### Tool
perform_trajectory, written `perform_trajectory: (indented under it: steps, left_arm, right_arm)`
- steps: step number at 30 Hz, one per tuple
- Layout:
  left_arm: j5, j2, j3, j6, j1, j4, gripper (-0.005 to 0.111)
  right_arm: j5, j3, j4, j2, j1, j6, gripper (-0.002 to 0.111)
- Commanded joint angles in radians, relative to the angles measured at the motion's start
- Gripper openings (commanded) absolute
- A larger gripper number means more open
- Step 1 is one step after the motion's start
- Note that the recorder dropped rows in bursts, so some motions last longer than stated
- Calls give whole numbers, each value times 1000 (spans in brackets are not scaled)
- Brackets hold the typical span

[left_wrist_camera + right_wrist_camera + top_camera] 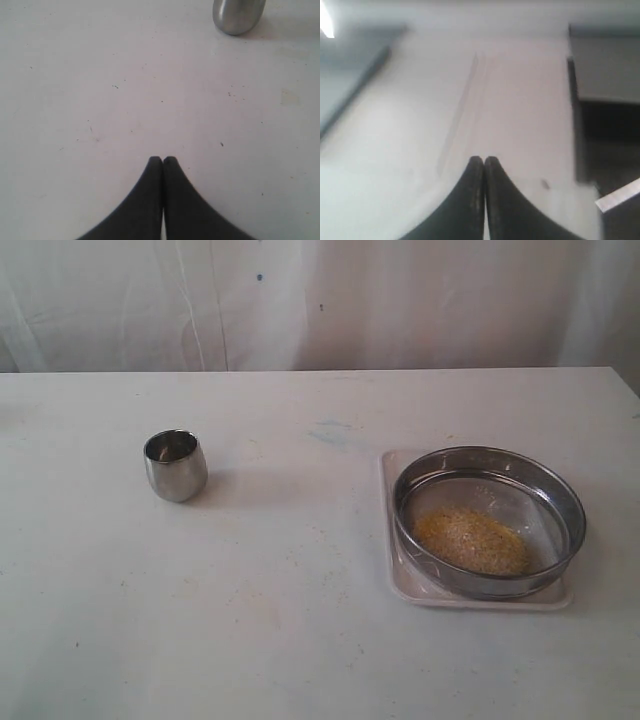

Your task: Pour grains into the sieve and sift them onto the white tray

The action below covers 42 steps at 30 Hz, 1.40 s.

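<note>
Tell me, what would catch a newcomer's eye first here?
A wide steel sieve sits on a white tray at the right of the table, with a yellow heap of grains inside. To the left stands a small shiny steel cup, alone. The left pincer and right pincer are both shut, empty.

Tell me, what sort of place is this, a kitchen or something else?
Probably a lab test bench, not a kitchen: a bare white table, a plain white curtain behind it, and only staged props, a steel cup and a sieve holding grains on a white tray.
</note>
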<state>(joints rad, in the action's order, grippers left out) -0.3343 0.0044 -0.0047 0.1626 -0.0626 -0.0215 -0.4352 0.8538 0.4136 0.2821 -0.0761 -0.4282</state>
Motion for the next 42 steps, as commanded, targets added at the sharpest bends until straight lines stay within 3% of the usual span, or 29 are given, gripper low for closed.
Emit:
perform_trajectory:
  steps: [1,6,9,12,15,18,20,25,27,35,42]
  left_arm:
    - [-34,-4,5,-3,6,6,0]
    - [-34,-4,5,-3,6,6,0]
    - [-34,-4,5,-3,6,6,0]
    - [-34,-4,5,-3,6,6,0]
    - [-34,-4,5,-3,6,6,0]
    - [-34,-4,5,-3,6,6,0]
    - [-34,-4,5,-3,6,6,0]
    - [-34,-4,5,-3,6,6,0]
    - [-34,-4,5,-3,6,6,0]
    - [-34,-4,5,-6,6,6,0]
    - [-34,-4,5,-6,6,6,0]
  right_arm:
    - [768,41,182,246,-4,116,0]
    - [1163,-11,125,559,-4,91,0]
    - [1251,-16,-15,716,-4,95,0]
    - [1295,5,-202,816,-2,230,0]
    - [1300,14,-406,878,0,478,0]
    - [1298,21,-535,918,0,583,6]
    - [1286,22,-551,945,0,596,15]
    - [1227,22,-556,1030,0,599,50]
    - [1191,23,-577,1067,0,585,58]
    - [990,126,-596,1265,-4,577,58]
    - [1007,232,-596,1459,-4,580,58]
